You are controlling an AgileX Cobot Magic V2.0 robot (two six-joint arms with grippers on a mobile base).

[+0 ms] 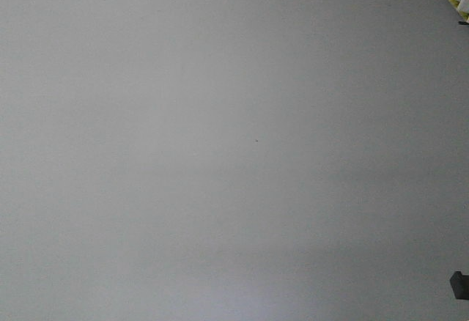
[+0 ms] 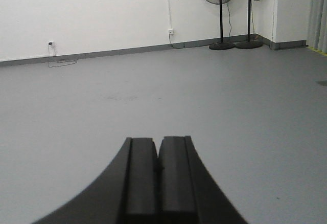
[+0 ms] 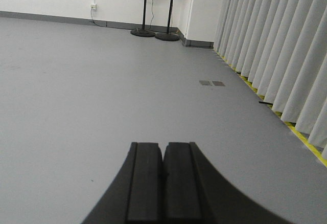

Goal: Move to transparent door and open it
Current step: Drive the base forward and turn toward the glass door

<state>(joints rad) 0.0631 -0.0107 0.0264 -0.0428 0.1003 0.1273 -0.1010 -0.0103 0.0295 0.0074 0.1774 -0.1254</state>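
The transparent door is out of view in all three views. My left gripper (image 2: 158,140) is shut and empty, its black fingers pressed together, pointing across bare grey floor toward a white wall. My right gripper (image 3: 164,144) is shut and empty too, pointing along the floor beside a row of curtains. The front view shows mostly grey floor (image 1: 220,152).
Two black pedestal fans (image 2: 220,9) stand at the far wall corner; they also show in the right wrist view (image 3: 145,6). Grey-white curtains (image 3: 276,45) run along the right side above a yellow floor line (image 3: 301,137). Two floor plates (image 3: 211,83) lie near the curtains. A wall socket with cable (image 2: 51,44) is at the left.
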